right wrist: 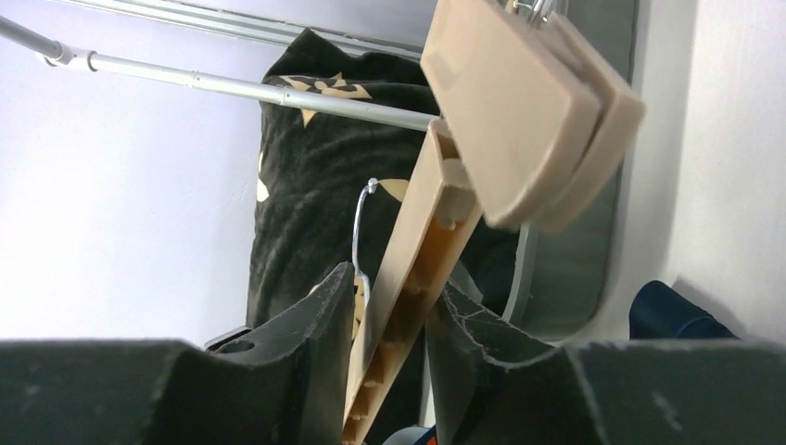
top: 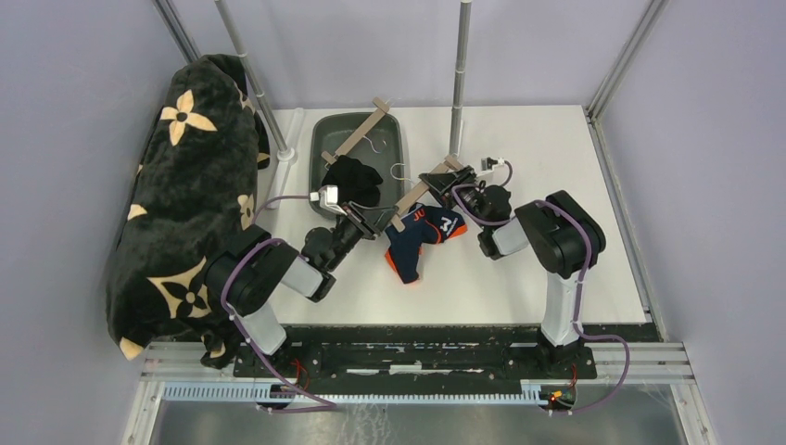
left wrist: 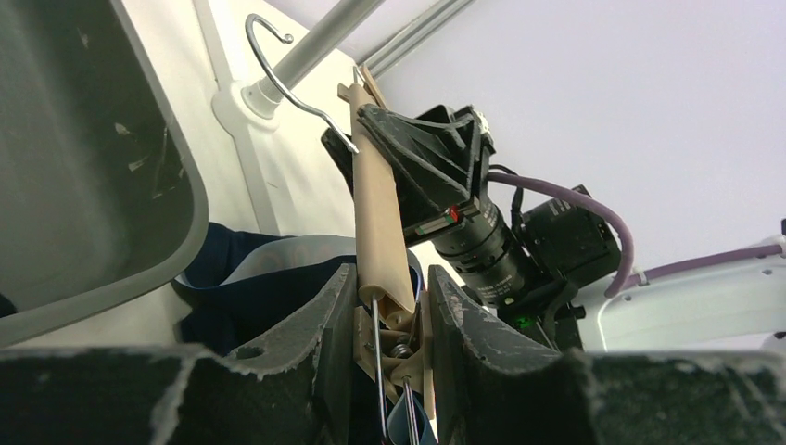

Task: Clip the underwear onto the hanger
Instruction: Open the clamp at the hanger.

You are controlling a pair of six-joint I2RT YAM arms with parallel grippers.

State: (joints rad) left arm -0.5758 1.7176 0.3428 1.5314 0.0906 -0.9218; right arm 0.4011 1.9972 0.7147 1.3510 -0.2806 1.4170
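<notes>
A tan hanger is held off the table between my two grippers. My left gripper is shut on the clip at its lower end; the left wrist view shows the jaws pressing the clip with the bar rising past them to the wire hook. My right gripper holds the upper end, jaws closed round the bar just below the other clip. The navy and orange underwear hangs from the left clip, and its fabric shows beside my left fingers.
A grey bin at the back holds a second hanger and a black garment. A black blanket with tan flowers drapes over the left side. Metal poles stand behind the hanger.
</notes>
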